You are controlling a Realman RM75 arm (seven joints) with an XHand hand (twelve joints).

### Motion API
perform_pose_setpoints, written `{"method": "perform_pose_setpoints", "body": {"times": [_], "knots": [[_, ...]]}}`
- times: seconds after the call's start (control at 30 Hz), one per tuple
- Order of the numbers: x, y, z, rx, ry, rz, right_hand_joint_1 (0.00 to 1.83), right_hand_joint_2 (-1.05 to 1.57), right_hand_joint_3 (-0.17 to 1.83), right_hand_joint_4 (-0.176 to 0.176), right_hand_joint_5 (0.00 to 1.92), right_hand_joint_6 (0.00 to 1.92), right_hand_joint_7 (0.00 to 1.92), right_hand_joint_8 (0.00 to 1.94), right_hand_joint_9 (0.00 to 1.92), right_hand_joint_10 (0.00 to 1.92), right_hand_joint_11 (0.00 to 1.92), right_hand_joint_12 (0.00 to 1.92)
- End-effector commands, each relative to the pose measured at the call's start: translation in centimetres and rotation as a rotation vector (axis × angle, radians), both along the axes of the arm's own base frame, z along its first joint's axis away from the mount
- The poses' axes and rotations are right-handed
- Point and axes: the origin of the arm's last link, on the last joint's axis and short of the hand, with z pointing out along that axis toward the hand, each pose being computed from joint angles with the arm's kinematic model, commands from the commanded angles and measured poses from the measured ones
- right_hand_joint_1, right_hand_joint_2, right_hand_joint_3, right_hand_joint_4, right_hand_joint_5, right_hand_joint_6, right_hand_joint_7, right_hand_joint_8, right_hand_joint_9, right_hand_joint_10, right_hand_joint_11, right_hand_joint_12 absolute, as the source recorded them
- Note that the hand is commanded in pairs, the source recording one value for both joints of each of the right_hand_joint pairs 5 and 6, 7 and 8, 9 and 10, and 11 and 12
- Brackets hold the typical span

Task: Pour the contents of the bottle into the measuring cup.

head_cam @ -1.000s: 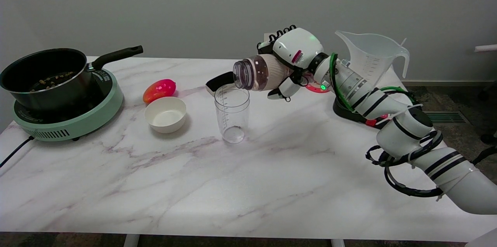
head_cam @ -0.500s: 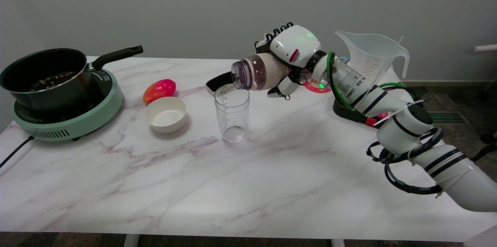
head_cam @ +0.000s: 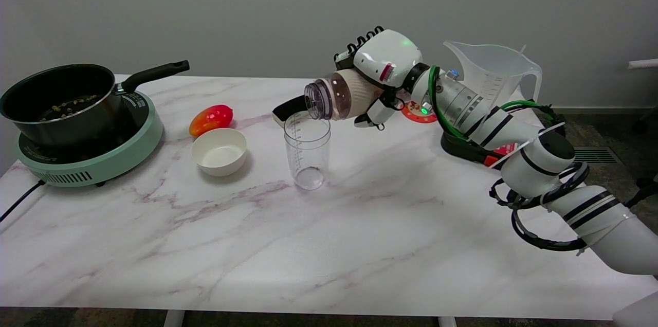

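Observation:
My right hand (head_cam: 383, 67) grips a clear bottle (head_cam: 336, 96) with a pale ribbed body, held almost on its side in the air. The bottle's open mouth points left and slightly down, just above the right side of the rim of the clear measuring cup (head_cam: 307, 149). That cup stands upright on the marble table (head_cam: 329, 244) near its middle and looks empty. I cannot make out anything leaving the bottle.
A white bowl (head_cam: 219, 151) and a red-orange pepper (head_cam: 211, 119) lie left of the cup. A black pan (head_cam: 61, 98) sits on a green cooker (head_cam: 87, 160) at far left. A large clear jug (head_cam: 493, 77) on a black base stands behind my arm. A black box (head_cam: 290, 109) lies behind the cup.
My right hand has lifted a little and shifted left with the bottle, bringing its mouth closer over the cup's rim. The cup has not moved.

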Motion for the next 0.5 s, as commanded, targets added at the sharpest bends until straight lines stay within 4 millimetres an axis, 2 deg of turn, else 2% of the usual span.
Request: {"method": "perform_pose_setpoints", "body": {"times": [0.03, 0.5], "knots": [[0.36, -0.28, -0.01, 0.001, 0.079, -0.012, 1.48, 1.10, 0.82, 0.000, 1.82, 1.82, 1.60, 1.60, 1.47, 1.47, 1.23, 1.23], [1.02, -0.53, 0.80, -0.017, 0.125, -0.006, 1.50, 1.03, 0.90, 0.000, 1.80, 1.80, 1.59, 1.59, 1.45, 1.45, 1.22, 1.22]]}}
